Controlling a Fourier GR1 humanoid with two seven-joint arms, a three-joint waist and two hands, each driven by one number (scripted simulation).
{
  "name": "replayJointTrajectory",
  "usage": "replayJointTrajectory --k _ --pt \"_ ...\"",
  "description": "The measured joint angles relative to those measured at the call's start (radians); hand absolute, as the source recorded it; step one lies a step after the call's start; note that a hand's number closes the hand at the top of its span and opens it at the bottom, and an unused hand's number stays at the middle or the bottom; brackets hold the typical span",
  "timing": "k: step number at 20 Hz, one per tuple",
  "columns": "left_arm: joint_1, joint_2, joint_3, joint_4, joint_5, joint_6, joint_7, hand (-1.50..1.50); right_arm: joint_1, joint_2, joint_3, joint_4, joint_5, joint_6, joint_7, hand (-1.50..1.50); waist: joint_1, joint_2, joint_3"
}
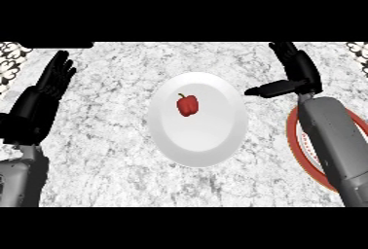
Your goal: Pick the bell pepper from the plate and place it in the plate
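A small red bell pepper [187, 105] with a dark stem lies on a white plate [208, 141] in the middle of the counter, slightly up and left of the plate's centre. My right hand [298, 73] is open just right of the plate's upper rim, thumb pointing toward the plate, not touching the pepper. A second plate with a red rim [296, 141] sits at the right, mostly hidden under my right forearm. My left hand [45, 92] stays open at the left edge, fingers up.
The counter is grey-white marble. Patterned tiles show at the top left corner [10, 63] and top right corner [357, 48].
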Motion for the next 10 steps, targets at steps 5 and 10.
replayJointTrajectory --k 5,10 --pt "0.016 -0.001 -0.002 -0.044 0.009 -0.008 0.026 0.00 0.021 -0.107 -0.054 0.061 -0.007 0.118 -0.078 -1.50 0.006 0.001 0.000" --pt "0.029 -0.013 -0.007 -0.040 0.004 -0.009 0.011 0.00 0.030 -0.190 -0.095 0.144 0.004 0.217 -0.160 -1.50 0.009 0.002 0.000"
